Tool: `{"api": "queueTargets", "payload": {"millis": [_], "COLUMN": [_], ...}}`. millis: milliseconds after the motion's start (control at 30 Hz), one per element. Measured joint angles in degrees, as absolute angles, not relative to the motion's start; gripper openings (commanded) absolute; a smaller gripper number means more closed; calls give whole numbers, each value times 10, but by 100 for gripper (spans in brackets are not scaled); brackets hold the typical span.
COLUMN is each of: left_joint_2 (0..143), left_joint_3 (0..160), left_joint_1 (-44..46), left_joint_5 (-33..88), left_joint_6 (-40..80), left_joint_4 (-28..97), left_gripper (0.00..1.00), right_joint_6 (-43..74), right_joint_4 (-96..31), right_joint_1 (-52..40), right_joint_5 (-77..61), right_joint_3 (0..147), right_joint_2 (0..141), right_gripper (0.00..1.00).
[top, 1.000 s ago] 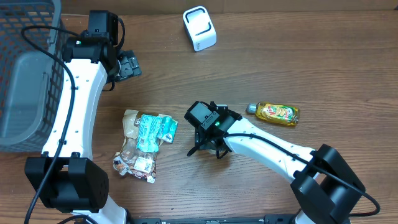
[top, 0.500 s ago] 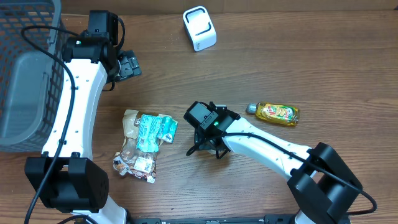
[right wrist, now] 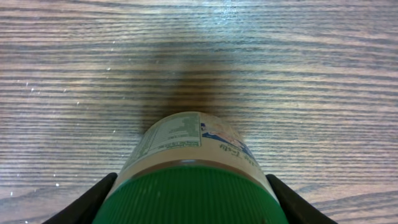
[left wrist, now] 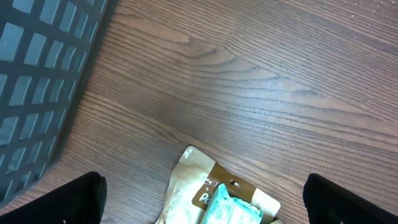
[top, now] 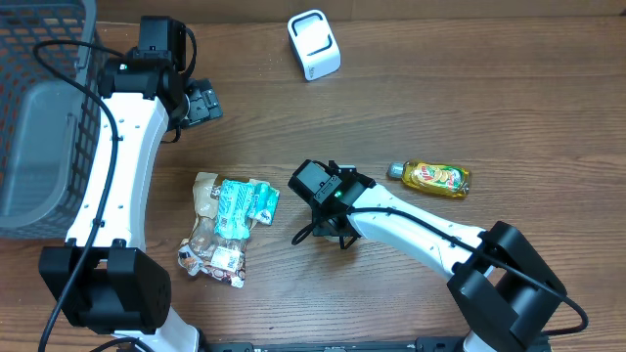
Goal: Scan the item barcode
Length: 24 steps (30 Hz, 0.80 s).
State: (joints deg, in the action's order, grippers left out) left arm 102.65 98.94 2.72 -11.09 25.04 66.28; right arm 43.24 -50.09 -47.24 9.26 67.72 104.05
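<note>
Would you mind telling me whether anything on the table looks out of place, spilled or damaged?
Nothing looks spilled or broken. The yellow bottle lies on its side right of centre, and the snack packets sit in a crumpled, overlapping pile. The white scanner is turned at a slight angle, which seems harmless.

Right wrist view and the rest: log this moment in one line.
left gripper: open, empty | right gripper: astride bottle, grip unclear | scanner: apart from bottle | scan: not yet done
</note>
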Motion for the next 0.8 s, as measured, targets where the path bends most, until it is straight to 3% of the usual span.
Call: {"api": "queueTargets", "payload": {"millis": [167, 300, 533, 700, 800], "left_joint_2": [1027, 1027, 1027, 1027, 1027], "left_joint_3": [989, 989, 989, 989, 989], "left_joint_1": [27, 27, 27, 27, 27], "left_joint_5": [-111, -111, -111, -111, -111], "left_joint_6": [250, 250, 250, 250, 250], "left_joint_4": [663, 663, 663, 663, 663], "left_gripper": [99, 100, 100, 100, 100], "right_joint_6": [432, 432, 432, 434, 433], "right_joint_4": [-500, -495, -494, -493, -494], "right_joint_1": [-472, -472, -472, -472, -472], "right_joint_5": [92, 91, 90, 90, 90], "right_joint_3": [677, 677, 677, 677, 677], "right_joint_2": [1040, 1041, 1041, 1041, 1041], "right_gripper": [76, 79, 78, 64, 62]}}
